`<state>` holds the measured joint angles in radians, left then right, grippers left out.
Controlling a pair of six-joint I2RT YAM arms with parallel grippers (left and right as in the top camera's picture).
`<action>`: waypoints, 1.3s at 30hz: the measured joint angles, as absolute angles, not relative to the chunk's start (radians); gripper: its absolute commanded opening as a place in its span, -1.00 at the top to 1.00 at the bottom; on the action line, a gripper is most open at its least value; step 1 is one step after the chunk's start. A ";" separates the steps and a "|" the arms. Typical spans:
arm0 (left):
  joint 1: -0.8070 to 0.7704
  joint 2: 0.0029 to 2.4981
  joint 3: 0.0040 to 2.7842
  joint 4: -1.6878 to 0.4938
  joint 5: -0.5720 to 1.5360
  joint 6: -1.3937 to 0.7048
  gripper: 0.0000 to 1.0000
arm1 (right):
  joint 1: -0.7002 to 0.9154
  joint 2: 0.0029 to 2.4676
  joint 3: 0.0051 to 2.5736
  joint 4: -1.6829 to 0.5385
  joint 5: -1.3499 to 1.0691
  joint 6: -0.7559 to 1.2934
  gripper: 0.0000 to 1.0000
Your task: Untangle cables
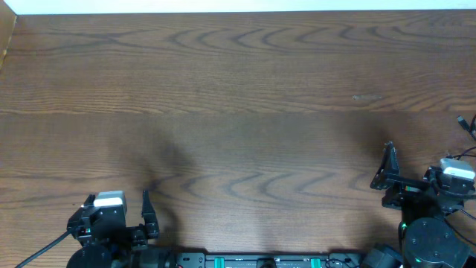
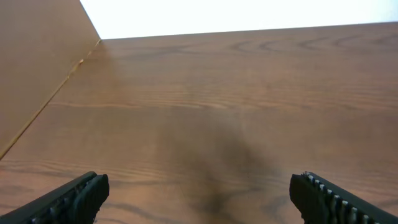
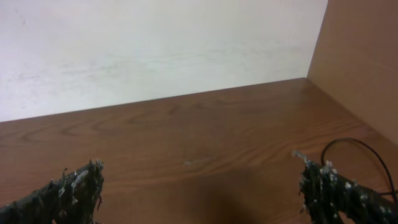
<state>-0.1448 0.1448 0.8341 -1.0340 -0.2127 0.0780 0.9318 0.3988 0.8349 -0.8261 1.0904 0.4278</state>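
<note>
**WORK SURFACE AND GRIPPER STATUS**

The work surface is a brown wood-grain table [image 1: 238,89]. A white wall [image 3: 155,43] closes it off at 12 o'clock. A wooden side panel [image 2: 37,62] stands along its 9 o'clock edge, and a second panel [image 3: 360,56] stands along the 3 o'clock edge.

Left gripper [image 2: 200,183]: in the overhead view it sits at 7 o'clock, close to the near edge of the table. The left wrist view shows its two fingers spread wide, one at each lower corner. Only bare wood lies between them.

Right gripper [image 3: 199,168]: in the overhead view it sits at 4 o'clock, near the right edge. Its jaws are also spread wide, with nothing between them. The finger pads [image 3: 74,186] carry pale flecks.

Cable location: a thin black cord [image 3: 360,142] arcs in a loop at 3 o'clock of the right gripper, just beside its right-hand finger and in front of the side panel. In the overhead view, thin black strands show at the table's far 3 o'clock edge. Whether these strands are the same cord cannot be determined.
</note>
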 measured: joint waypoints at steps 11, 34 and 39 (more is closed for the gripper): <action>-0.145 0.145 0.834 -1.168 -0.213 0.078 -0.96 | 0.932 0.399 0.835 -0.826 1.090 0.428 -0.98; -0.145 0.145 0.834 -1.171 -0.213 0.078 -0.96 | 0.142 0.236 0.361 0.411 0.440 0.358 -0.98; -0.145 0.145 0.834 -1.171 -0.213 0.078 -0.96 | 0.048 0.158 0.231 0.366 0.118 0.205 -0.99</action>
